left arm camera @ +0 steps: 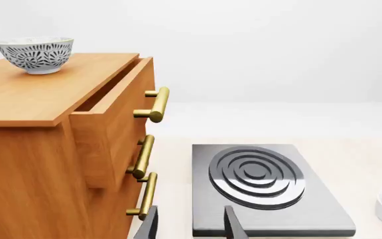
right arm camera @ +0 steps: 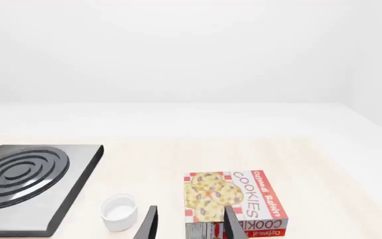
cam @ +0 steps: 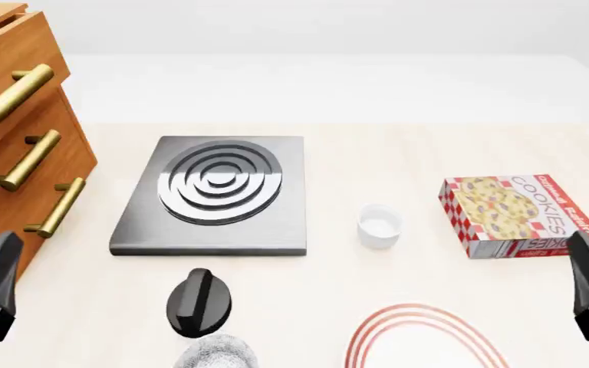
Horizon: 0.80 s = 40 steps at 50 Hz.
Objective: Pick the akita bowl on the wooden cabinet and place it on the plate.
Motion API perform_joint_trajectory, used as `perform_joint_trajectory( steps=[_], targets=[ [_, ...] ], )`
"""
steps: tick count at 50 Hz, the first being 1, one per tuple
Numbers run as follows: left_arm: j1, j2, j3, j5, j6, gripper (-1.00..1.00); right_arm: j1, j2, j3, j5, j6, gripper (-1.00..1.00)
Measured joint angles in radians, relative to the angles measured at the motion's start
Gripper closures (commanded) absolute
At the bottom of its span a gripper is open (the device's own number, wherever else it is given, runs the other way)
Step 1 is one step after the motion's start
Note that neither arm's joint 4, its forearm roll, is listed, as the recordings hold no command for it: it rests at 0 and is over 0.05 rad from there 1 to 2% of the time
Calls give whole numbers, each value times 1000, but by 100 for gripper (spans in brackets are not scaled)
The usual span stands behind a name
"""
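The akita bowl (left arm camera: 35, 54), white with a dense black pattern, stands upright on the top of the wooden cabinet (left arm camera: 51, 149), seen in the left wrist view. It lies above and well ahead of my left gripper (left arm camera: 192, 228), which is open and empty. The cabinet (cam: 13, 146) fills the front view's left edge; its top and the bowl are cut off there. The plate (cam: 417, 310), white with red rings, shows partly at the front edge. My right gripper (right arm camera: 191, 228) is open and empty, near the cookie box.
The cabinet's top drawer (left arm camera: 115, 119) is pulled slightly out. A grey stove plate (cam: 212, 192) lies centre-left, a black knob (cam: 200, 300) before it, and a second speckled bowl (cam: 215, 354) at the front edge. A small white cup (cam: 379, 227) and cookie box (cam: 514, 215) sit right.
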Motion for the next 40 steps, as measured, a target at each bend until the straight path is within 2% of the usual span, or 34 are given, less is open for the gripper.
perform_joint_trajectory(
  steps=[22,40],
  targets=[
    [-17,18,-29,21,7,-100,0,8,-3,-2,4,-100],
    [-57,58,-226,177,0,-100,0,4,-2,0,4,-100]
  ],
)
